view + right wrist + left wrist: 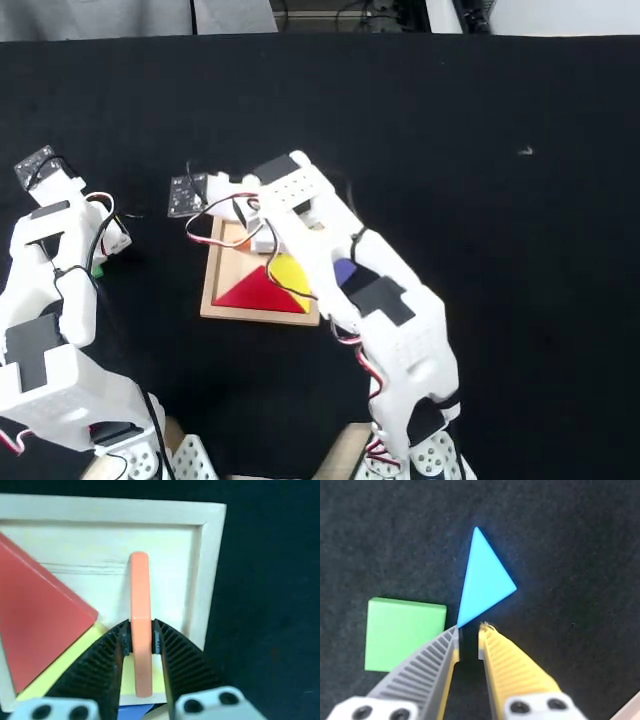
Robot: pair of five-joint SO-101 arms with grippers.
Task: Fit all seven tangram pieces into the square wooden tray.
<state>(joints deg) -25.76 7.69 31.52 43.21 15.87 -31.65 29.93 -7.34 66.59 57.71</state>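
Right pincer (141,630) grips the orange piece (140,585) on edge over the square wooden tray (210,555), above the bare corner beside the red triangle (35,625) and yellow triangle (50,677). I judge the piece should be tipped flat and squared to the tray wall before release, or it may ride up on the red triangle. The right wrist view makes that corner and grip plain where the arm covers them in the high view, while the left wrist view shows, on the black surface (580,540), the green square (402,632) just beside the light-blue triangle (482,575), whose tip meets the left pincer (468,630), narrow and holding nothing.
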